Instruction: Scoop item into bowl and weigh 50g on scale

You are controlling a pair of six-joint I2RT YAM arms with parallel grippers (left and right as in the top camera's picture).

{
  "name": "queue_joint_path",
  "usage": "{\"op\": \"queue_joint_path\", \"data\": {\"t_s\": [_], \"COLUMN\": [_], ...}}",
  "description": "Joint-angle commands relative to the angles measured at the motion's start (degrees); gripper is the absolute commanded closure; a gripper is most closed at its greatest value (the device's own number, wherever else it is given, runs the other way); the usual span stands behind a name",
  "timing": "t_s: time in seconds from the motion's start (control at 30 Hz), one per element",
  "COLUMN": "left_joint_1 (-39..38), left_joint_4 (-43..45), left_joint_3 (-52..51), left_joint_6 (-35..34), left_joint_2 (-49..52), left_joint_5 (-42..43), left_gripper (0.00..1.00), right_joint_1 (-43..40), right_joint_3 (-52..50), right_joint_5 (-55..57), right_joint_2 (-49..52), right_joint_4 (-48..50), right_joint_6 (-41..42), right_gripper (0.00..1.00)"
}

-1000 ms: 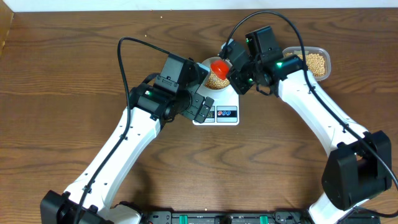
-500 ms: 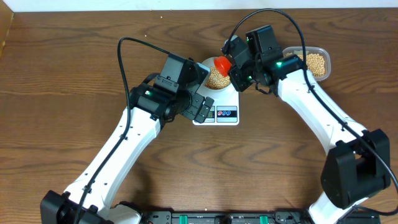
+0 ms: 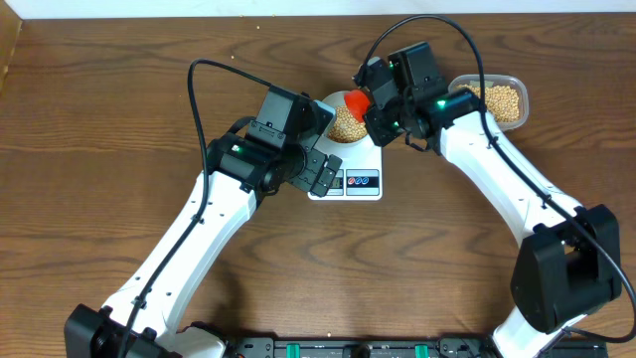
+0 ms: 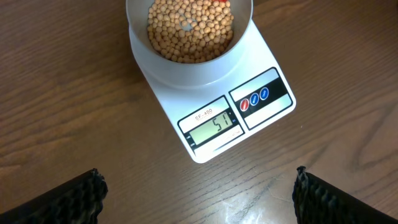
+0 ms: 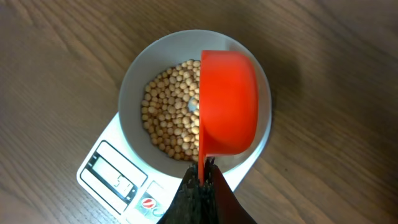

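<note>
The pale bowl (image 4: 186, 71) stands on the white scale (image 4: 268, 107), holding many tan beans (image 4: 189, 28). The scale's display reads 51. My right gripper (image 5: 202, 177) is shut on the handle of a red scoop (image 5: 227, 102), which is tipped on its side above the bowl (image 5: 127, 93) and the beans (image 5: 166, 118). No beans show in the scoop. In the overhead view the scoop (image 3: 353, 101) is at the bowl's right rim. My left gripper (image 4: 198, 183) is open and empty, hovering over the left side of the scale (image 3: 363, 162).
A clear plastic tub (image 3: 502, 99) with more beans stands at the back right, behind my right arm. Both arms crowd the scale from either side. Bare wooden table lies to the left and front.
The right gripper and red scoop have shifted slightly back over the bowl's right rim. The left arm has not moved.
</note>
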Motion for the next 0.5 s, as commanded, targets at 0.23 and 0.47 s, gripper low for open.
{"op": "queue_joint_path", "data": {"t_s": [0.23, 0.47], "left_joint_1": [0.2, 0.2], "left_joint_4": [-0.2, -0.2], "left_joint_3": [0.0, 0.0], "left_joint_6": [0.3, 0.3], "left_joint_2": [0.3, 0.3], "left_joint_5": [0.1, 0.1], "left_gripper": [0.02, 0.03], "right_joint_1": [0.6, 0.5], "right_joint_3": [0.4, 0.4], "right_joint_5": [0.8, -1.1], "right_joint_2": [0.4, -1.0], "right_joint_4": [-0.1, -1.3], "right_joint_6": [0.9, 1.3], "right_gripper": [0.99, 0.99]}}
